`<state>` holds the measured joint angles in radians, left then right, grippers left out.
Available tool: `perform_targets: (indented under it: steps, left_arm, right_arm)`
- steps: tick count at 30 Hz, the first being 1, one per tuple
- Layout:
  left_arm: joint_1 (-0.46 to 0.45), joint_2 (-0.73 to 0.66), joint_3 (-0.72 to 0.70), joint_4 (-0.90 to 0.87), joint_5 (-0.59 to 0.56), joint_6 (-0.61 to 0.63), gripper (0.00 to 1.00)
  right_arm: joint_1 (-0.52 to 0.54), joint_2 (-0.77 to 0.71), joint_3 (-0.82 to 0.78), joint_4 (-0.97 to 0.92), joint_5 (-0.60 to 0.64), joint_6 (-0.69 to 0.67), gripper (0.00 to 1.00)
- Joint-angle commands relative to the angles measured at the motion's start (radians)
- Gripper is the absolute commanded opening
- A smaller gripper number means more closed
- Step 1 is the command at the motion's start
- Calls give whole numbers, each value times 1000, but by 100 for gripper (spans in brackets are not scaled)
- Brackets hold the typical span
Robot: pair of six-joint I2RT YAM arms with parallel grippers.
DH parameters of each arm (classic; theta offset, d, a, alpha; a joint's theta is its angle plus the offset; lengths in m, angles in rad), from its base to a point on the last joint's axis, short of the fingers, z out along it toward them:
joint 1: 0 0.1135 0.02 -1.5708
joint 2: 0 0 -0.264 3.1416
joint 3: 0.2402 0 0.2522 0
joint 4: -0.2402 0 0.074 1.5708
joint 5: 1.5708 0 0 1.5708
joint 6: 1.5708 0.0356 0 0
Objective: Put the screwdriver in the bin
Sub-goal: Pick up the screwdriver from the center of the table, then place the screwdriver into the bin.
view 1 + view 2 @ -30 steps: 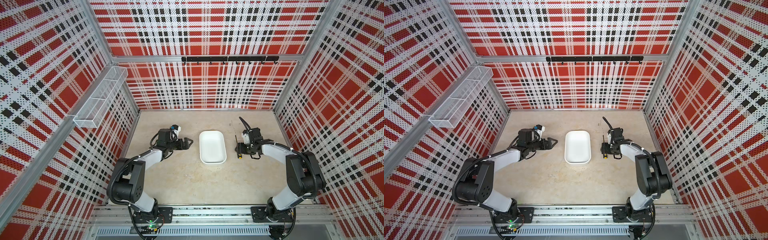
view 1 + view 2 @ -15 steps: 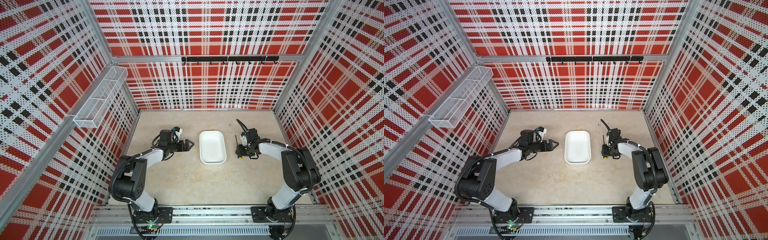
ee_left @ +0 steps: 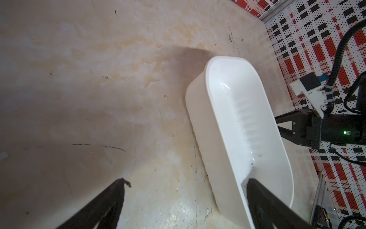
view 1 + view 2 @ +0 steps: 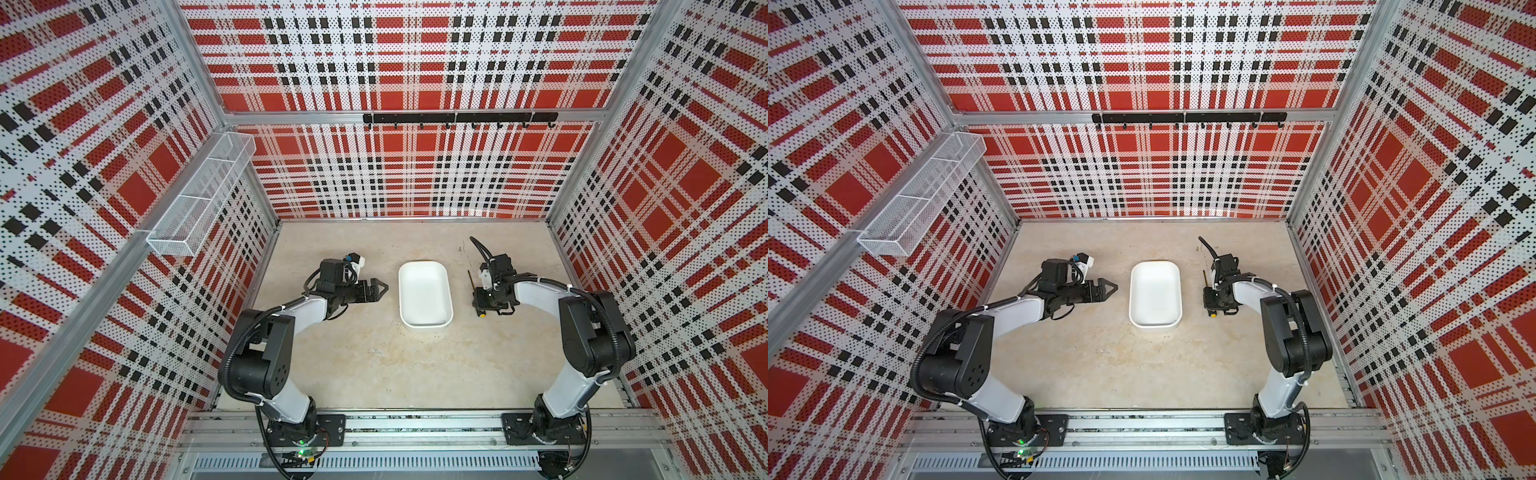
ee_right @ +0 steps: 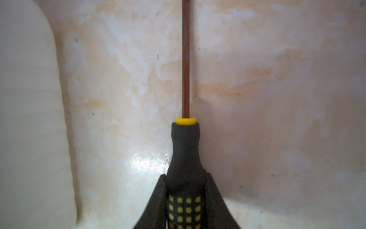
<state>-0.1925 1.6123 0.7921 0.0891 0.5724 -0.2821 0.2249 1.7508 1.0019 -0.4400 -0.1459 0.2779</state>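
The screwdriver (image 5: 185,150) lies on the beige floor just right of the bin. It has a black handle with yellow squares and a thin shaft (image 4: 471,279) pointing toward the back wall. My right gripper (image 5: 185,175) is shut on the handle, one finger against each side. In both top views the gripper (image 4: 482,297) (image 4: 1212,297) covers most of the handle, and only the yellow end cap (image 4: 482,314) shows. The bin (image 4: 424,291) (image 4: 1155,293) (image 3: 237,119) is a shallow white tray with nothing in it. My left gripper (image 3: 186,181) (image 4: 380,286) is open and holds nothing, close to the bin's left side.
A white wire-mesh basket (image 4: 199,199) hangs on the left wall. A black hook rail (image 4: 457,118) runs along the back wall. Plaid perforated walls enclose the floor on three sides. The bin's outer wall (image 5: 25,119) stands close beside the screwdriver.
My right gripper's jaws have closed onto the screwdriver's handle. The screwdriver still lies in the same place. The left arm has barely shifted.
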Motion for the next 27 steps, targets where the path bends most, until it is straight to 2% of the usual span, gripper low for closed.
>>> perform_targets:
  steps: [1,3,8,14,18,21,25,27]
  left_arm:
    - [-6,14,24,-4,16,12,98]
    - [-6,16,26,-3,22,12,98]
    - [-4,20,34,-5,53,14,98]
    - [8,16,40,7,86,12,98]
    - [25,16,38,25,113,2,98]
    - [34,17,34,39,132,-7,98]
    - [38,22,33,53,149,-16,98]
    - [37,20,33,53,149,-19,98]
  right_arm:
    - [7,26,18,-32,3,-6,7]
    - [7,16,26,-38,-20,-4,0]
    - [6,-52,54,-57,-85,33,0]
    - [13,-204,90,-60,-150,136,0]
    - [62,-276,165,-133,-102,205,0]
    - [125,-292,229,-194,-60,296,0]
    - [167,-264,258,-169,-153,426,0]
    - [202,-226,293,-197,-124,435,0]
